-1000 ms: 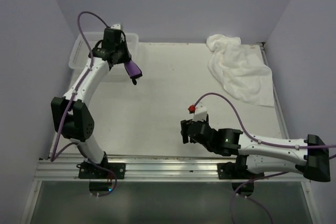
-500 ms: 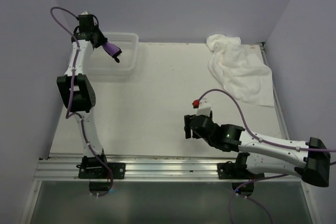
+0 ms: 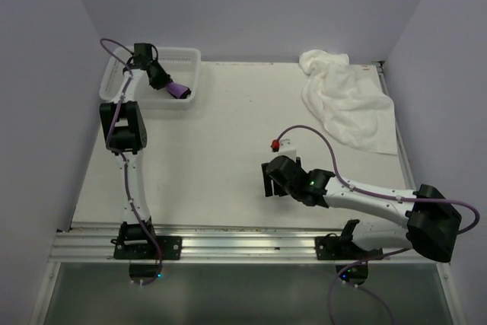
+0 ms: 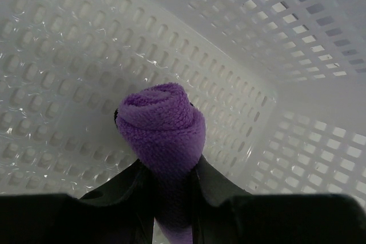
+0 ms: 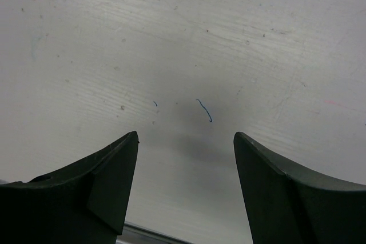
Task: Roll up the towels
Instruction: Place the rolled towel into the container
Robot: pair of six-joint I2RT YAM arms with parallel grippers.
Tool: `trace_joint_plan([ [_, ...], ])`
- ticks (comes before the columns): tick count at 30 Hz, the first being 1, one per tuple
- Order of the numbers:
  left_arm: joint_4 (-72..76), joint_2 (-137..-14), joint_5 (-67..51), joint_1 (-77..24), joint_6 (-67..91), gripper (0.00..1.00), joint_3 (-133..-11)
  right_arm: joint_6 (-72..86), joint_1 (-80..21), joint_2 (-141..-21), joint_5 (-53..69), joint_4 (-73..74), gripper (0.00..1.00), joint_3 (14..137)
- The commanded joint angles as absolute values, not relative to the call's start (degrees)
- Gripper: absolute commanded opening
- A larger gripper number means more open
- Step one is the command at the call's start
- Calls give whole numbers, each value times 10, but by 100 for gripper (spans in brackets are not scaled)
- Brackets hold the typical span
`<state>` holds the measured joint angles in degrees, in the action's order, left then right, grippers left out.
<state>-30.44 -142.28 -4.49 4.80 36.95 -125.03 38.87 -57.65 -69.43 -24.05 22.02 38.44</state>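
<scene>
The purple towel (image 4: 163, 121) is rolled into a tight spiral and is clamped between the two dark fingers of the left gripper (image 4: 168, 175), whose jaws are narrowed onto the roll. The coiled end of the roll points at the mesh floor and wall of the white basket (image 4: 286, 38). In the top view this sits at the upper left of the frame: the roll is inside the basket, toward its right-hand part, with the left arm reaching up and over the rim. Whether the roll touches the basket floor cannot be told

The white towel (image 3: 346, 100) lies unrolled in a crumpled heap at the upper right of the frame, on the table (image 3: 221, 135) near its far right corner, well apart from the basket

The right gripper (image 3: 268, 180) is at the lower middle of the top view, low over the table, well apart from both towels. Its jaws stand wide with nothing between them; the right wrist view shows only bare tabletop there, with a short blue thread (image 5: 204, 110) lying on it
</scene>
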Motion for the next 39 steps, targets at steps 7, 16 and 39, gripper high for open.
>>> trace_joint_plan([
  [7, -257, -1438, -52, 48, 374, 38, -1254, 374, -561, -727, -207, 182, 72, 423],
  [16, -242, -1434, -44, 46, 363, 61, -1230, 373, -549, -722, -207, 181, 72, 418],
  [39, -250, -1373, -29, 46, 324, 100, -1252, 368, -533, -736, -189, 163, 81, 435],
])
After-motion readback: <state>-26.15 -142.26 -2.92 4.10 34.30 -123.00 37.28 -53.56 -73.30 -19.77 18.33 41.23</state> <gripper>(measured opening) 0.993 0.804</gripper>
